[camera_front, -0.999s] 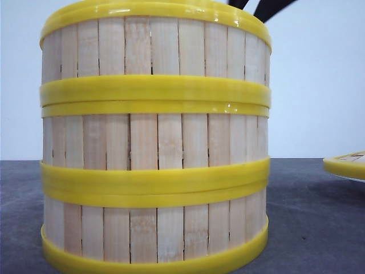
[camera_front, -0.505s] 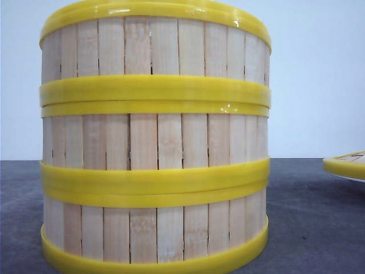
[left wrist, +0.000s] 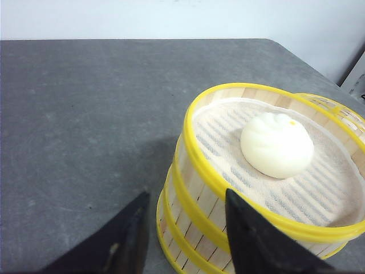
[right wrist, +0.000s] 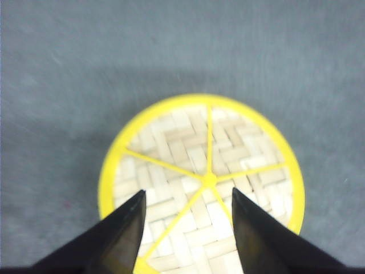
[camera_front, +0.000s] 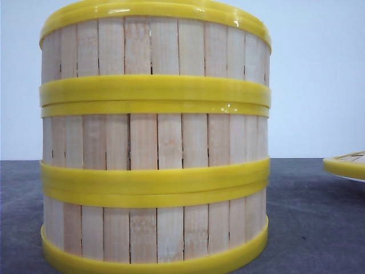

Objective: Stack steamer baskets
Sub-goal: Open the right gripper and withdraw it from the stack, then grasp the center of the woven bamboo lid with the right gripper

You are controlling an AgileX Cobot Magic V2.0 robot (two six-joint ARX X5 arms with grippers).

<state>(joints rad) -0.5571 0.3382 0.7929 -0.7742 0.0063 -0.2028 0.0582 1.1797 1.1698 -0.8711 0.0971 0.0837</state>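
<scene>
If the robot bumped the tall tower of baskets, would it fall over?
Probably not from a gentle bump: the stack of three steamer baskets looks about as wide as it is tall, and its rims sit neatly aligned. It likely isn't heavy, so it might slide on the table. The round bun could roll.

No text, label, brand, number or sign can be read in any of the views.

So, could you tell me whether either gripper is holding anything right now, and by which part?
Nothing is held. The left gripper is open beside the stacked steamer baskets; the right gripper is open above the lid.
</scene>
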